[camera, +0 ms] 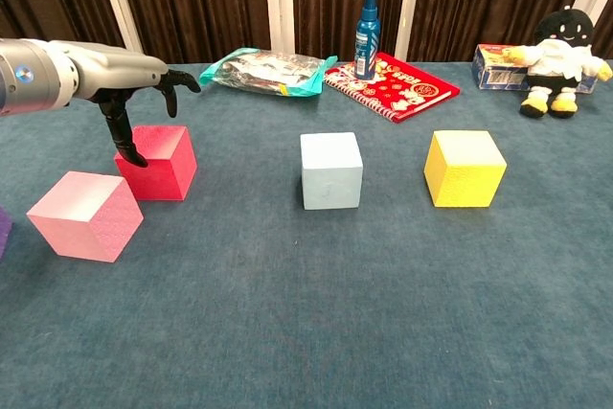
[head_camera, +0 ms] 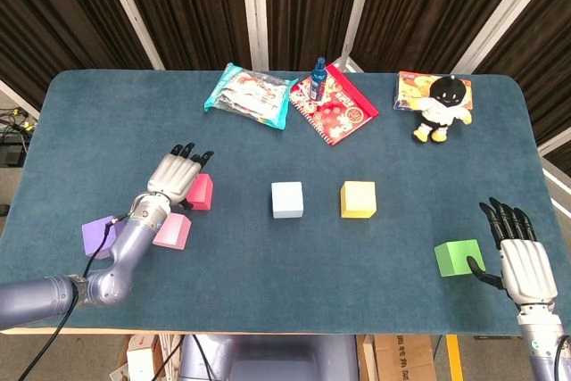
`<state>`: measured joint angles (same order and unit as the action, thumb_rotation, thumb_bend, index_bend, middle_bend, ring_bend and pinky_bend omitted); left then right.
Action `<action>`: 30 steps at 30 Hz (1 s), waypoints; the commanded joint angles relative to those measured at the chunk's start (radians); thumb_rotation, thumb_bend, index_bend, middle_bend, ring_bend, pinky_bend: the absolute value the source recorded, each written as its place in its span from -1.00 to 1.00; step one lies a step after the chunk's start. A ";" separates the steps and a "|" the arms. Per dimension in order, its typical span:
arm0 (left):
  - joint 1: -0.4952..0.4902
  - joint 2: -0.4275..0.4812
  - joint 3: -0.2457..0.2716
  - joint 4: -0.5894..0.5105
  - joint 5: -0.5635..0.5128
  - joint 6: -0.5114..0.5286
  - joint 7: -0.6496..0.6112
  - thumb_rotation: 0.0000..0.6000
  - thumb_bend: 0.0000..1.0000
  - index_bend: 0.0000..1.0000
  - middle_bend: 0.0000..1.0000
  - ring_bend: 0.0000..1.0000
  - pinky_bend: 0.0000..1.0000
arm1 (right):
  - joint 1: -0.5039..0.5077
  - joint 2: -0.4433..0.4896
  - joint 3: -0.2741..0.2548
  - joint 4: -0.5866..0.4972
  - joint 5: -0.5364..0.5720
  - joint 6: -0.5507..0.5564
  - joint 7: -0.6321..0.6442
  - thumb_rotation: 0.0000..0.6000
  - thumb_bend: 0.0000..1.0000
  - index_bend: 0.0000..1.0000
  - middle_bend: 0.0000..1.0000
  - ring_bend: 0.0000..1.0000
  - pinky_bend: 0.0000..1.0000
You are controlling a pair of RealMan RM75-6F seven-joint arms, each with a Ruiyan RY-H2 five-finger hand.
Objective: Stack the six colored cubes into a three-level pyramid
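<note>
Left robot hand (head_camera: 176, 174) hung over the red cube (head_camera: 200, 191) with its fingers spread apart; in the chest view its thumb tip reached down to the cube's near top edge, but no grip on the cube showed and the hand held nothing. Right robot hand (head_camera: 522, 260) hovered above the near right corner of the worktop (head_camera: 375, 265), fingers stretched forward and apart, its thumb reaching toward the green cube (head_camera: 456, 257) just beside it; whether thumb and cube touched could not be told, and the hand held nothing.

All six cubes sat singly on the blue worktop, none stacked. The red cube stood left of centre, with the pink cube (head_camera: 171, 230) just in front of it and slightly to the left, and the purple cube (head_camera: 98, 236) further left, near the front edge and partly behind the left arm. The pale blue cube (head_camera: 287, 199) stood near the middle of the worktop, and the yellow cube (head_camera: 358, 199) beside it on the right, apart from it. The green cube sat well to the right, near the front.

Along the far side lay a snack bag (head_camera: 248, 94), a red notebook (head_camera: 335, 109) with a blue spray bottle (head_camera: 319, 70) standing upright at its far edge, and a black-and-white plush toy (head_camera: 442, 110) sitting against a colourful box (head_camera: 415, 88).
</note>
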<state>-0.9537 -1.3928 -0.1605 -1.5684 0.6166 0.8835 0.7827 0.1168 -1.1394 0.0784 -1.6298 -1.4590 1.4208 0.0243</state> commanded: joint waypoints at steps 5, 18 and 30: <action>-0.006 -0.023 0.032 0.038 0.032 -0.005 -0.023 1.00 -0.81 -1.00 -0.46 -0.94 -0.78 | 0.001 -0.002 0.000 -0.004 0.000 -0.001 -0.006 1.00 -0.34 -1.00 -1.00 -1.00 -1.00; -0.015 -0.058 0.052 0.066 0.053 0.011 -0.052 1.00 -0.54 -1.00 -0.23 -0.89 -0.73 | 0.001 0.000 -0.001 -0.002 0.001 -0.003 0.001 1.00 -0.34 -1.00 -1.00 -1.00 -1.00; -0.052 -0.063 -0.001 -0.024 -0.013 0.057 -0.058 1.00 -0.47 -1.00 -0.22 -0.89 -0.73 | 0.004 0.004 -0.001 -0.007 0.001 -0.011 0.017 1.00 -0.34 -1.00 -1.00 -1.00 -1.00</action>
<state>-0.9978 -1.4518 -0.1527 -1.5823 0.6145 0.9316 0.7199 0.1203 -1.1356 0.0770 -1.6362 -1.4580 1.4103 0.0410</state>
